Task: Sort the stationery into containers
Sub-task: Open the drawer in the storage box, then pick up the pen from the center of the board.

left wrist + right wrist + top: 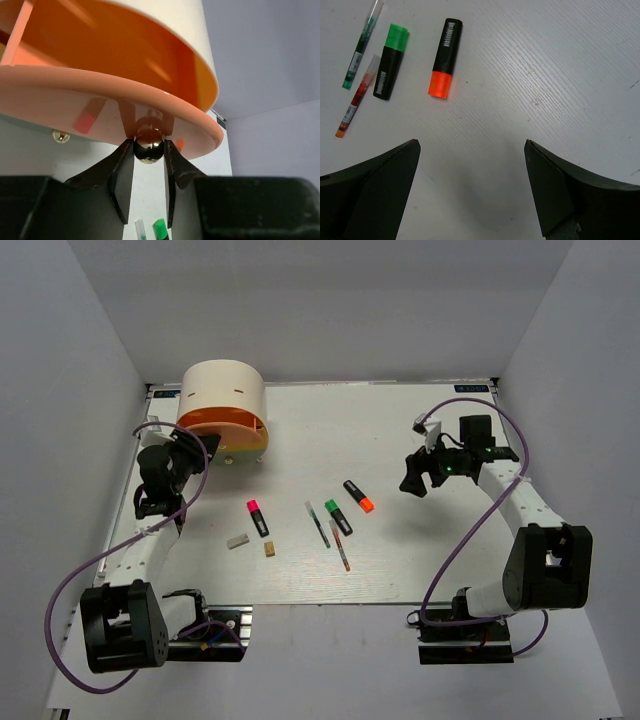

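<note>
Left wrist view: the left gripper (149, 152) pinches the round knob (148, 145) of the orange tray (75, 95); the right gripper (472, 150) is spread above the table (545, 75).

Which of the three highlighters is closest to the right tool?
The orange-ended highlighter: it lies rightmost, nearer the right tool than the green-ended highlighter beside it or the pink-ended highlighter farther left.

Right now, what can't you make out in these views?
Drum interior: top view, its cream wall covers it.
Grey block, tan block: top view, too small to identify.
Green highlighter: left wrist view, cut off by the bottom edge.
Green pen and red pen labels: right wrist view, too small to read.
</note>
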Robot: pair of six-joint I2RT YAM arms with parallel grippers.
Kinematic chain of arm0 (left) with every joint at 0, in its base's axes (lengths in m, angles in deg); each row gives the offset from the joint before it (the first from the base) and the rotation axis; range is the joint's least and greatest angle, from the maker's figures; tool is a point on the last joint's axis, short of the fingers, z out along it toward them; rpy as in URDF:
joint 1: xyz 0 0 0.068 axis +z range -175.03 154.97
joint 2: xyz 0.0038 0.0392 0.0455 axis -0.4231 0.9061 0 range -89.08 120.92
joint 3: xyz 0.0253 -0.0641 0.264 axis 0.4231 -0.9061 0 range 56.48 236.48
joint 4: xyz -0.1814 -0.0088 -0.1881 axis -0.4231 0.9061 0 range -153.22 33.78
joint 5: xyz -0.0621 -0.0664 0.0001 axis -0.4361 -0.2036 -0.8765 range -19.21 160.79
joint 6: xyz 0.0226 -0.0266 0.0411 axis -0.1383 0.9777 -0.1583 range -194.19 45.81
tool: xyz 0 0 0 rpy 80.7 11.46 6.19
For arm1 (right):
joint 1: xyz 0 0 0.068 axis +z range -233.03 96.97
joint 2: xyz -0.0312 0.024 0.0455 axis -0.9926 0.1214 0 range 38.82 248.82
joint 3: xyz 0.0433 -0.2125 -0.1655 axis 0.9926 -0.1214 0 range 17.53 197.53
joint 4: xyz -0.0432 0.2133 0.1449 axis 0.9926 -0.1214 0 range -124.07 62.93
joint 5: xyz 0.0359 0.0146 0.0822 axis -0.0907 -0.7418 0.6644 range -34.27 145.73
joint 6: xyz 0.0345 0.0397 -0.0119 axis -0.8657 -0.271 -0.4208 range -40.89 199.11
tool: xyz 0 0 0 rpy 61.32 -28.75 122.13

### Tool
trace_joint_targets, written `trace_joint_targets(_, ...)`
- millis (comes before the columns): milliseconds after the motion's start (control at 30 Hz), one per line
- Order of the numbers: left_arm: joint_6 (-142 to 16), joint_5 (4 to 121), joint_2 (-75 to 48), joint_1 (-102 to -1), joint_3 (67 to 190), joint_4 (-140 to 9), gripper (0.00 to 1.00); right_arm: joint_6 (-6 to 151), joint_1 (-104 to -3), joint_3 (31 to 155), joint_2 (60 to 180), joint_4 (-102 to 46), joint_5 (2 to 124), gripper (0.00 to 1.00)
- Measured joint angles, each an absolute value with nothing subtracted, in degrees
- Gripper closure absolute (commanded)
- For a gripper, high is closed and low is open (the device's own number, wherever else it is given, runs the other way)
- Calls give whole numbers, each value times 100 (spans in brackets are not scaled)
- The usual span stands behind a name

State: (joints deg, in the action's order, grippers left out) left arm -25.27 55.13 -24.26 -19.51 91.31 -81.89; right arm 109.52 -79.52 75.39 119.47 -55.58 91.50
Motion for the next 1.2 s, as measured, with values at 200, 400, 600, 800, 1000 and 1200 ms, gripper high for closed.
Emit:
trace_joint_targets(200, -2549, 5533, -2758, -1951, 8962, -7995, 42, 10976, -7887, 7686, 12012, -5663, 9244, 10)
trace_joint_targets(400, -2605, 5568, -2734, -1951, 8960, -7754, 25, 11003, -7696, 7922, 12229, -5864, 9351, 10)
trace_joint_targets(600, -2708, 5577, -2784, -1951, 9006, -7475, 22, 10802, -7202, 8167, 12613, -5864, 9205, 27)
trace_joint_targets(800, -3067, 5583, -3541, -1951, 9052, -6611, 19, 10305, -6544, 8383, 13260, -5538, 8630, 59)
trace_joint_targets(1000, -3493, 5642, -4677, -1951, 9225, -5490, 40, 9829, -5919, 8401, 14056, -5223, 7983, 29)
trace_joint_targets(1200, -3827, 5679, -5068, -1951, 9268, -4264, 43, 9547, -5487, 8761, 14652, -5075, 7264, 26)
